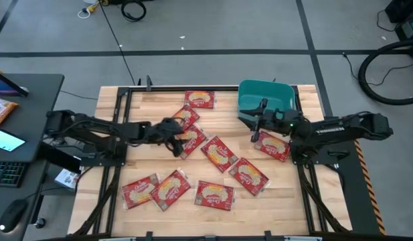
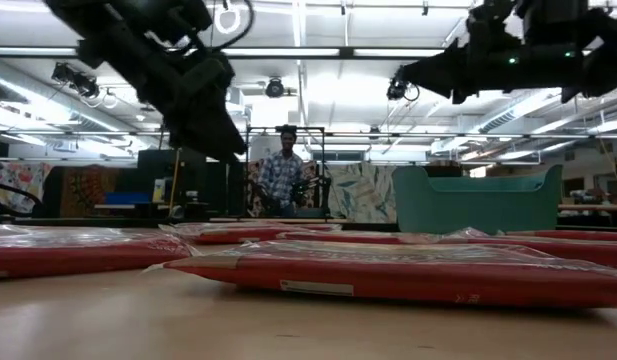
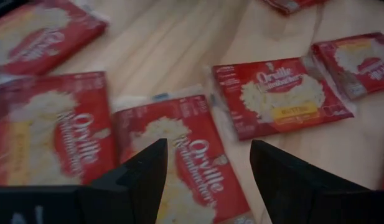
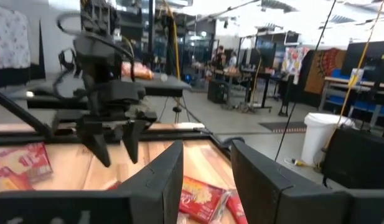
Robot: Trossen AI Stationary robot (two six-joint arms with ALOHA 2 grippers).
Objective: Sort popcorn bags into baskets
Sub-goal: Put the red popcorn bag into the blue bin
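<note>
Several red popcorn bags lie flat on the wooden table, among them one at the far middle (image 1: 199, 99), one at the centre (image 1: 219, 152) and one at the near left (image 1: 139, 191). The teal basket (image 1: 266, 86) stands at the far right. My left gripper (image 1: 176, 142) hangs open above a bag (image 3: 179, 143) left of centre, its fingers clear of it. My right gripper (image 1: 254, 127) is open with nothing between its fingers; it hovers at the basket's near edge and points level toward the left arm (image 4: 111, 124).
More bags lie by the right arm (image 1: 273, 145) and along the near edge (image 1: 214, 195). A dark desk (image 1: 32, 87) with a keyboard and an orange packet (image 1: 2, 110) stands left of the table. A person (image 2: 283, 170) stands in the room beyond.
</note>
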